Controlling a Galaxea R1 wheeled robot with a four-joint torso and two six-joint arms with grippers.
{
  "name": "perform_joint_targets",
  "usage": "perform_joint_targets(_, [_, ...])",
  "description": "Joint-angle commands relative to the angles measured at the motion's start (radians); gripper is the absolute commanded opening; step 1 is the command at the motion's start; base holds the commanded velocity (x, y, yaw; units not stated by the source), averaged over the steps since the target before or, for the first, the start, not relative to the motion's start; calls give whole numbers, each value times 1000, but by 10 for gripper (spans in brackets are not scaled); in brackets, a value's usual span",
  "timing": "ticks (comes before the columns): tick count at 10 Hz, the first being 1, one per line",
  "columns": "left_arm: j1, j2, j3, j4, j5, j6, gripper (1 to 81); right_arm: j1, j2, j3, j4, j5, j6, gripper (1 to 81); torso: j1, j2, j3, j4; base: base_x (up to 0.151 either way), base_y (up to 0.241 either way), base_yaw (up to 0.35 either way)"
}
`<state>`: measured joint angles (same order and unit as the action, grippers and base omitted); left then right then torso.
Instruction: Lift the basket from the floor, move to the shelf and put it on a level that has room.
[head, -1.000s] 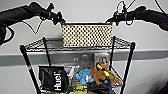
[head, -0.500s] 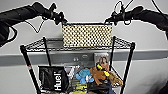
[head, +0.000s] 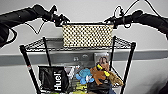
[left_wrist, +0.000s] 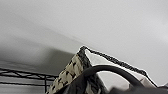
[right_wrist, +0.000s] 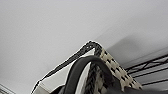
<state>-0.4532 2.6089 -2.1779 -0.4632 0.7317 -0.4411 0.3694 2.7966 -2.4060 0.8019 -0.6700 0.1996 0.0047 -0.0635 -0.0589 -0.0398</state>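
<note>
Basket (head: 87, 35) is seen on the shelf's (head: 30, 72) top level (head: 37, 44), held at each end handle by the left gripper (head: 60, 20) and right gripper (head: 111, 21) — it should be released level, both ends together.

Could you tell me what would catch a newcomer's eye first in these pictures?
The cream woven basket stands out first, at the top tier of the black wire shelf with an arm at each end, the left gripper and right gripper at its rim. Next, on the tier below: a black Huel bag and colourful plush toys.
</note>
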Motion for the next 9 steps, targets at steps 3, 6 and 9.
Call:
perform_joint_targets(3, [-204,-97,113,-14,31,10,811,217,-153,166,60,-17,-5,811,0,0,0,0,0,0,0])
perform_joint_targets(6, [-239,-199,216,-23,26,2,811,263,-262,286,71,-13,0,811,0,0,0,0,0,0,0])
perform_joint_targets(9, [-264,-360,332,-15,38,1,811,259,-393,422,69,-22,9,811,0,0,0,0,0,0,0])
